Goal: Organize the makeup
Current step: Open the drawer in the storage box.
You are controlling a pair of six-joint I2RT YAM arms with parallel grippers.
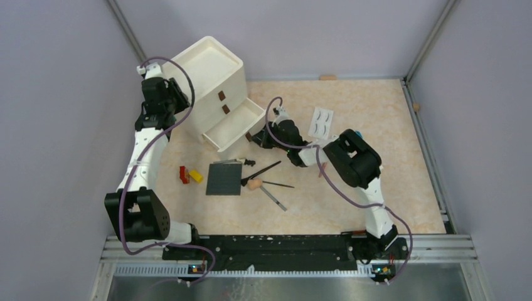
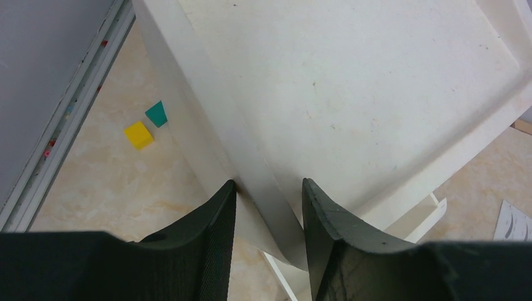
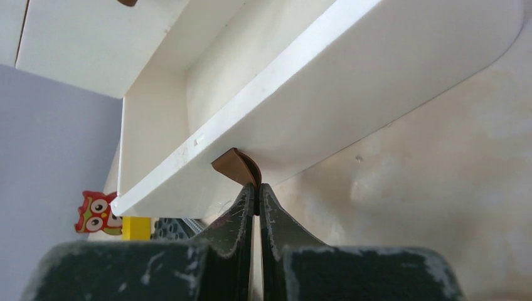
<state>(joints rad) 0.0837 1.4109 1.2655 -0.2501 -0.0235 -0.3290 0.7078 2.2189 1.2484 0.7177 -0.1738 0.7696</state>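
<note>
The right pincer (image 3: 257, 194) is pressed together on the little brown handle (image 3: 235, 164) of the bottom drawer (image 3: 351, 81). We think it holds the handle to slide the drawer, which stands pulled out. We see no makeup in the drawer.

Further back, the left pincer (image 2: 270, 204) has one finger on each side of the wall of the white chest (image 2: 351, 94). We think it is there to keep the chest from sliding while the drawer moves. We cannot tell if it squeezes tight or only sits around the wall.

The makeup lies out on the desk (image 1: 376, 188). Near the middle are thin dark brushes (image 1: 264, 170) and a peach puff (image 1: 254, 184), close together. Just beside them, toward the left edge, is a dark plate (image 1: 224, 179), then a red brick (image 1: 184, 174) and a yellow brick (image 1: 196, 177). The plate sits right in front of the drawer, so it could get in the way. Further back, behind the right arm, lies the white lash card (image 1: 322, 122). The chest stands at the far left corner.
</note>
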